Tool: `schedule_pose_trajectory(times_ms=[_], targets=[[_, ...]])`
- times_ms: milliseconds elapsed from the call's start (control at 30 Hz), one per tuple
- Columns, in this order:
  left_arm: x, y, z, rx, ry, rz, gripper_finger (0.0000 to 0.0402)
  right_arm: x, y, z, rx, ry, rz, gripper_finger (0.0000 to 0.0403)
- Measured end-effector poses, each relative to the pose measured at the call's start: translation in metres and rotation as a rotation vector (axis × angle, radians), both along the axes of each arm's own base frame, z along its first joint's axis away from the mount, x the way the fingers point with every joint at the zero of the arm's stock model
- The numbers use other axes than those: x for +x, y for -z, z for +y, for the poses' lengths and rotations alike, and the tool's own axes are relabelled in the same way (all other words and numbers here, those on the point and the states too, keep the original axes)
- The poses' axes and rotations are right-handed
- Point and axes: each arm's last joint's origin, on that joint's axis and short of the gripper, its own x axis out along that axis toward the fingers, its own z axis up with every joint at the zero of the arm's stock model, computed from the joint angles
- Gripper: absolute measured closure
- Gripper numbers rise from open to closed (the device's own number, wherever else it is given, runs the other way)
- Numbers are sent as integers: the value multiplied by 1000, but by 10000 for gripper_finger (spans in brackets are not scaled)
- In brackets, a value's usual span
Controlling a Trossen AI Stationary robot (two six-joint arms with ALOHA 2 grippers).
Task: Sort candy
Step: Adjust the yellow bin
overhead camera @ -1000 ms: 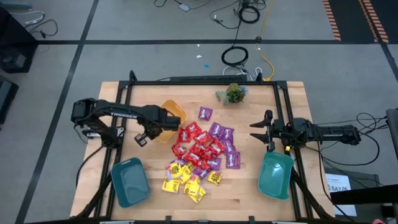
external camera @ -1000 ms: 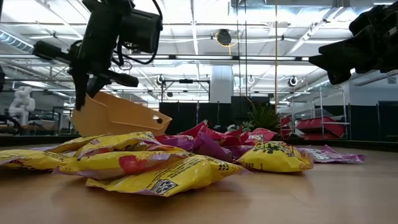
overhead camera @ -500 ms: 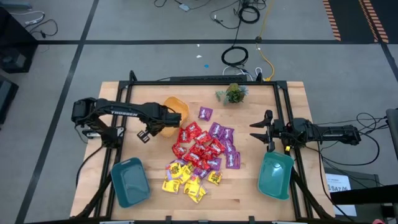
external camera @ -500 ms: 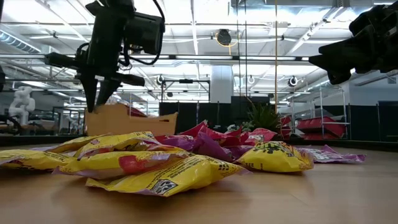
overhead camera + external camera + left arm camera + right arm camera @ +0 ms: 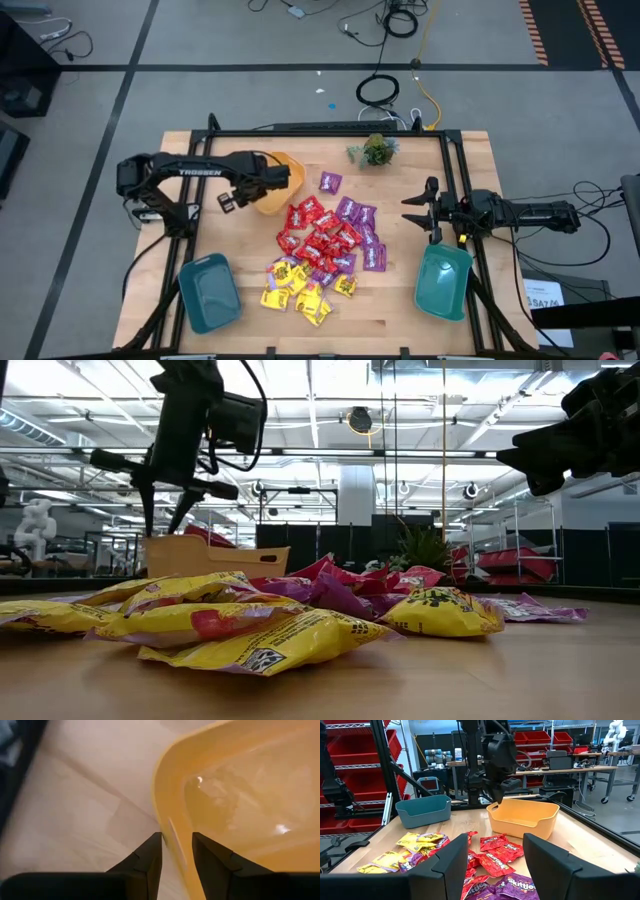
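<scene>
- I see the candy [image 5: 322,250] heaped loose on the wooden table [image 5: 400,300] around its middle: red packets at the core, purple ones on the side toward the right arm, yellow ones on the near side.
- One purple packet [image 5: 330,182] lies apart, on the far side of the heap.
- The orange bin [image 5: 280,182] stands level on the table just beside the heap, on the left arm's side. I can make out no candy inside it.
- My left tool [image 5: 262,183] sits at the orange bin's rim. In the left wrist view its fingers [image 5: 148,857] straddle the rim with a little space on each side, so I read it as released, not clamping the wall.
- My right tool [image 5: 412,208] waits well apart from the heap, above the table's right edge. Its fingers [image 5: 454,855] stand spread with nothing between them.
- Two teal bins rest on the near side of the heap: one [image 5: 209,292] toward the left arm, one [image 5: 443,282] below the right tool.
- A small green plant [image 5: 375,151] stands on the far side of the heap.
</scene>
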Motion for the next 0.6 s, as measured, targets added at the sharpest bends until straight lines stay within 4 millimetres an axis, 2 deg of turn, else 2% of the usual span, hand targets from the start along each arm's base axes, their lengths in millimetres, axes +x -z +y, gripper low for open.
schedule_pose_trajectory(times_ms=[333,500,600], targets=[[-5,-22,13,-36,359,93,283,0,0,0,0,0,0,220],[-8,-24,23,18,582,183,282,0,0,0,0,0,0,220],[-6,-24,30,9,709,175,282,0,0,0,0,0,0,220]])
